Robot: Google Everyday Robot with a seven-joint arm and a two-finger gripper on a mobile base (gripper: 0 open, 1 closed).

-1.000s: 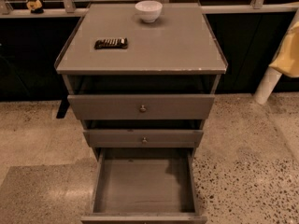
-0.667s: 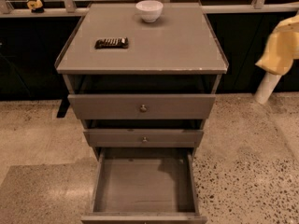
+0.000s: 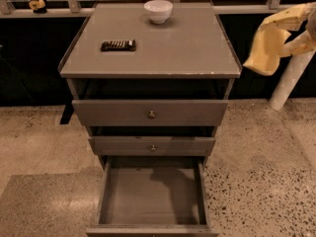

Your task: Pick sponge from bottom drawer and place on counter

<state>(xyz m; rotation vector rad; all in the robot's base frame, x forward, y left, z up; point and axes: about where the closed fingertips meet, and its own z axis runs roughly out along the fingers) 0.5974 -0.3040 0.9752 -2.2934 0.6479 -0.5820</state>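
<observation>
We see the gripper (image 3: 269,51) at about 2 o'clock in the camera view, held high beside the cabinet, just off the right rim of the counter (image 3: 197,58) and clear of it. The arm's pale yellow blocky parts enter from the right edge and angle down to the left. We cannot tell whether the gripper is released or clenched. A white tube (image 3: 289,80) slants to the speckled floor (image 3: 261,172) below it.

On the counter, a white bowl (image 3: 158,11) sits at 12 o'clock and a dark flat bar (image 3: 118,45) at 10 o'clock.

The bottom drawer (image 3: 104,196) stands pulled out at 6 o'clock, under two shallower drawers (image 3: 113,113). We cannot pick out the sponge.
</observation>
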